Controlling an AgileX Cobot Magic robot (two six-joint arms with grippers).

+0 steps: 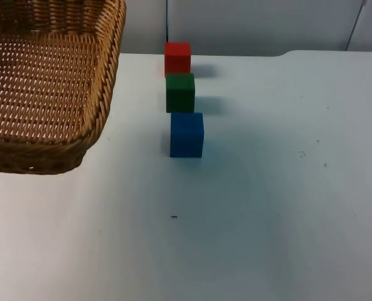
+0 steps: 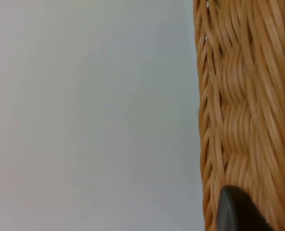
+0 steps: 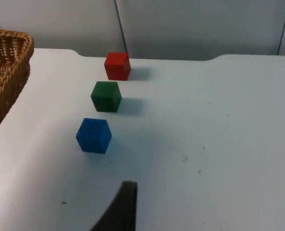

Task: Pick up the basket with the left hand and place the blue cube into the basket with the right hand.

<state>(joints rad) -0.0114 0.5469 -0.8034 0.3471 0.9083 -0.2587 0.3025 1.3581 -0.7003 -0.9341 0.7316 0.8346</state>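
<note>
Basket [image 1: 47,94], cut off by the frame edge, fills the table's [image 1: 267,219] left; the left claw's fingertip [image 2: 236,211] lies against its woven wall, grip unclear. 3 cubes line up: red [image 1: 177,58], green [image 1: 180,92], blue [image 1: 186,135]. Blue sits nearest, just ahead of the right claw's fingertip [image 3: 123,207], grip unclear.

You have a woven tan wicker basket [image 1: 54,81] with an open, empty weave, seen large at the left arm's side; its braided wall [image 2: 243,115] runs right against the left fingertip. The small solid blue cube [image 1: 186,135] sits flat on the white table, nearest of its row, ahead of the right fingertip and apart from it, well clear of the basket [image 3: 5,62].
</note>
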